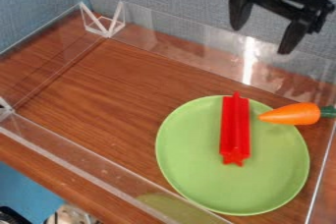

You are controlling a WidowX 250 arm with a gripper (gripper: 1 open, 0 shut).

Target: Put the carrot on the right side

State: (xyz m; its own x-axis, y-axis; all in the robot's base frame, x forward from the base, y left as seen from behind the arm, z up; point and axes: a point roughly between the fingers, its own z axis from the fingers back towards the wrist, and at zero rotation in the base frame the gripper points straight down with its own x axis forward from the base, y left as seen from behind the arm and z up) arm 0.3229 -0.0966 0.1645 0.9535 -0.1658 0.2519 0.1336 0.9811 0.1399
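The carrot [292, 114] is small and orange with a green stem tip. It lies on its side across the right rim of the green plate [197, 169], stem pointing right. My gripper [266, 27] hangs open high above the table at the upper right, well above and behind the carrot, with nothing between its two dark fingers [238, 14]. The right side of the brown wooden tabletop is mostly covered by the plate.
A long red block [234, 129] lies upright across the middle of the plate. Clear acrylic walls [197, 33] ring the wooden tabletop [105, 81]. A small clear acrylic brace [101, 19] sits at the back left corner.
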